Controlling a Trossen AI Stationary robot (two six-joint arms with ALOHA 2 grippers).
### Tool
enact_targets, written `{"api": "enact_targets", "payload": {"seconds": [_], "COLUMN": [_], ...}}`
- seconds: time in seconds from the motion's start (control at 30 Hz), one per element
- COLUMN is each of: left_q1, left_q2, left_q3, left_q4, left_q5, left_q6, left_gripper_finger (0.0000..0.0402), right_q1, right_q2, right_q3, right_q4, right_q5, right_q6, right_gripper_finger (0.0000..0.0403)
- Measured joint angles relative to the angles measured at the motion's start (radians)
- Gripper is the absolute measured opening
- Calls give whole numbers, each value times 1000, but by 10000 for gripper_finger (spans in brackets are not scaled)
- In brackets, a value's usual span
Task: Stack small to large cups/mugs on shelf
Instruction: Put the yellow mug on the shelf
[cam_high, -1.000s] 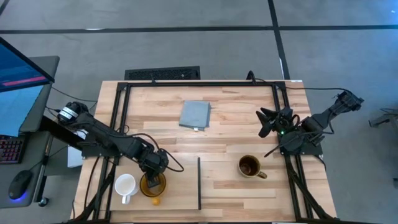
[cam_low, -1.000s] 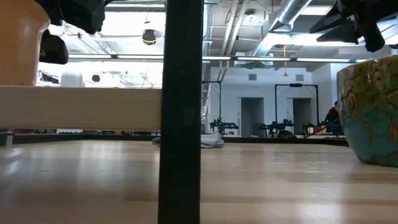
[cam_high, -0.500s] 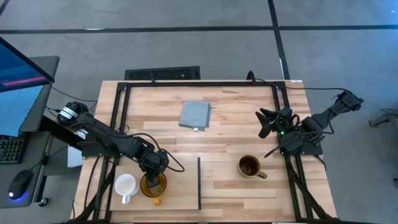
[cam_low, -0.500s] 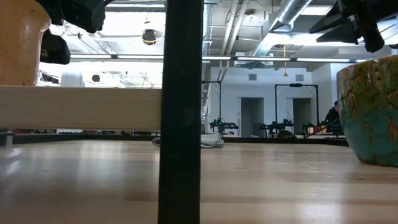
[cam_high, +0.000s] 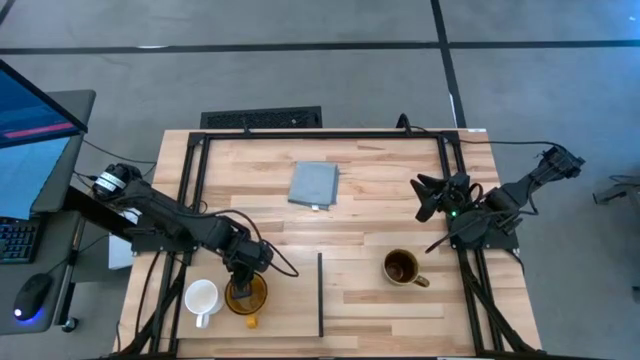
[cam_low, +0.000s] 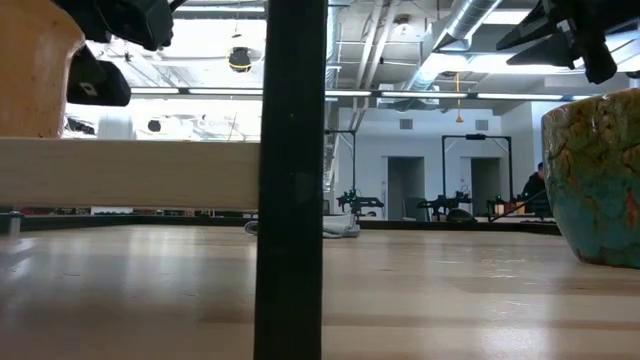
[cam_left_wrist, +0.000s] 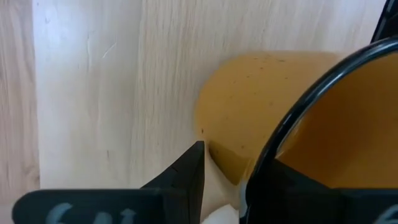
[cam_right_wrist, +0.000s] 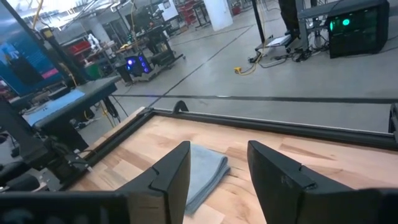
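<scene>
The yellow-amber mug (cam_high: 245, 297) stands upright on the pale wood shelf (cam_high: 290, 305), next to the small white mug (cam_high: 202, 298). My left gripper (cam_high: 243, 272) is open above the yellow mug's far rim, with one finger inside the mug and one outside (cam_left_wrist: 186, 171). In the low view the yellow mug (cam_low: 35, 70) rests on the shelf's top (cam_low: 130, 172). The dark brown mug (cam_high: 402, 268) stands on the table to the right of the shelf's black strip (cam_high: 320, 295). My right gripper (cam_high: 430, 197) is open and empty, raised over the table's right part. My left gripper straddles the yellow mug's wall at the rim (cam_left_wrist: 261, 155), coming from above. The inner finger (cam_left_wrist: 292, 193) lies at the rim, and I cannot tell whether it touches. The outer finger stands a little off the wall. The mug stays upright on the shelf.
A grey-blue pad (cam_high: 314, 185) lies at the table's far middle and also shows in the right wrist view (cam_right_wrist: 205, 168). A black frame runs along the table's edges. The dark brown mug (cam_low: 595, 180) fills the right of the low view.
My left gripper has shifted slightly above the yellow mug. In the low view its outer finger now stands a little farther from the mug's side. The mug has stayed upright on the shelf.
</scene>
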Motion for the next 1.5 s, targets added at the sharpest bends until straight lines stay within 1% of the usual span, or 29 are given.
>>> {"api": "enact_targets", "payload": {"seconds": [0.17,0.67,1.1,1.2,1.33,1.5], "left_q1": [1,2,2,2,2,2], "left_q2": [0,0,0,0,0,0], "left_q3": [0,0,0,0,0,0], "left_q4": [2,4,3,5,7,11], "left_q5": [0,3,17,22,34,35], "left_q6": [69,170,161,136,97,89], "left_gripper_finger": [82,82,82,84,103,165], "right_q1": [0,0,0,0,0,0], "right_q2": [0,0,0,0,0,0], "right_q3": [0,0,0,0,0,0], "right_q4": [1,20,16,14,14,14], "right_q5": [0,0,0,0,0,0], "right_q6": [0,0,-1,-1,-3,-3], "right_gripper_finger": [183,182,182,180,181,183]}}
